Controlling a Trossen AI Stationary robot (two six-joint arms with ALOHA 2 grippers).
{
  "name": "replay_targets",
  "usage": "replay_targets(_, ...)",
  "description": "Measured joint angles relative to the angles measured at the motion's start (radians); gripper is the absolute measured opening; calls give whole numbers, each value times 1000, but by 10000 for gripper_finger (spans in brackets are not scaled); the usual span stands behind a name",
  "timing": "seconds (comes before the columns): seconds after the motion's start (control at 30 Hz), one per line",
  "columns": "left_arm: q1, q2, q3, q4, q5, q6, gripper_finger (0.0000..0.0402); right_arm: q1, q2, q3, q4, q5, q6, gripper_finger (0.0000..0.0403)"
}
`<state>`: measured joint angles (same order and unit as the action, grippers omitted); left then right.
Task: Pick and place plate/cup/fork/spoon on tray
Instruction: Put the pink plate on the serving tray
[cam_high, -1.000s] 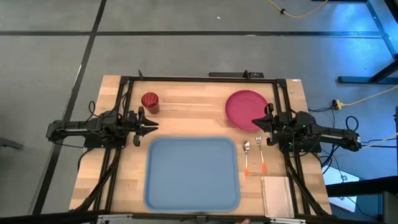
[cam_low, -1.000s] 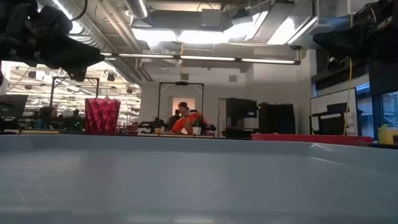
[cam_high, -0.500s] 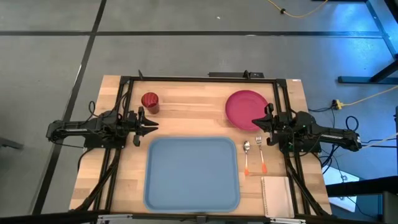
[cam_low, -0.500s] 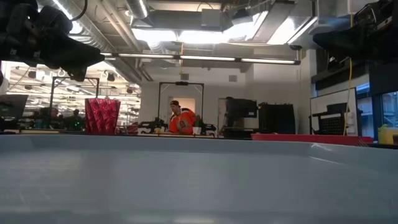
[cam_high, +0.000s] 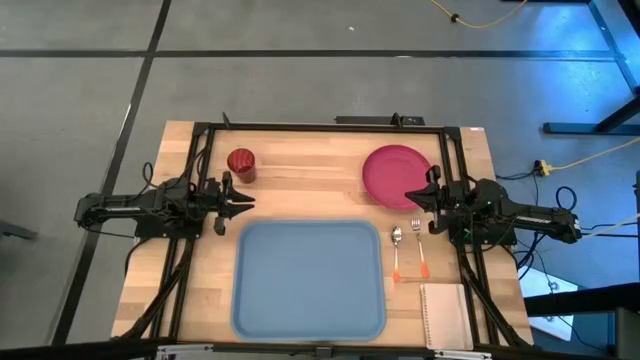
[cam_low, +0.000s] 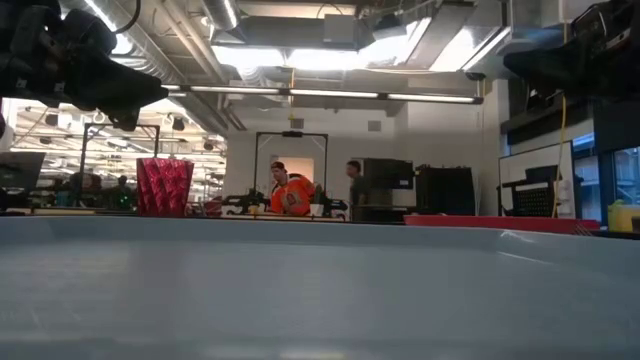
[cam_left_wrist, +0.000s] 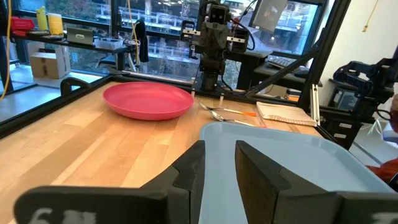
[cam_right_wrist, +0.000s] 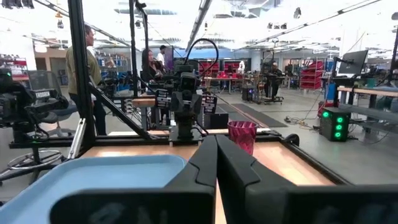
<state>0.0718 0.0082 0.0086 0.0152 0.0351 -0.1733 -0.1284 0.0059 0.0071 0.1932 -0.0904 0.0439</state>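
The light blue tray (cam_high: 308, 278) lies at the table's near middle. The pink-red plate (cam_high: 393, 176) lies flat at the far right, and the dark red cup (cam_high: 241, 163) stands upright at the far left. The spoon (cam_high: 397, 248) and the fork (cam_high: 420, 250) lie side by side on the table, right of the tray. My left gripper (cam_high: 246, 203) hovers off the tray's far left corner, near the cup, slightly open and empty (cam_left_wrist: 219, 163). My right gripper (cam_high: 410, 198) hovers by the plate's near right rim, shut and empty (cam_right_wrist: 216, 155).
A white notepad (cam_high: 443, 315) lies at the near right corner. A dark metal frame (cam_high: 320, 127) runs along the table's far edge and both sides. Bare wood lies between cup and plate. People stand in the room beyond (cam_low: 290, 192).
Neither arm nor any thing on the table has moved. In the room beyond, a person in orange has straightened up and a second person has come into view.
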Motion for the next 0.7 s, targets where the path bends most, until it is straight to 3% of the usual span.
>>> replay_targets(0.1,0,0,0,0,0,0,82,0,0,0,6,-15,108,6)
replay_targets(0.3,0,0,0,0,0,0,82,0,0,0,77,9,87,6)
replay_targets(0.47,0,0,0,0,0,0,82,0,0,0,31,19,54,6)
replay_targets(0.7,0,0,0,0,0,0,82,0,1,0,-152,220,58,6)
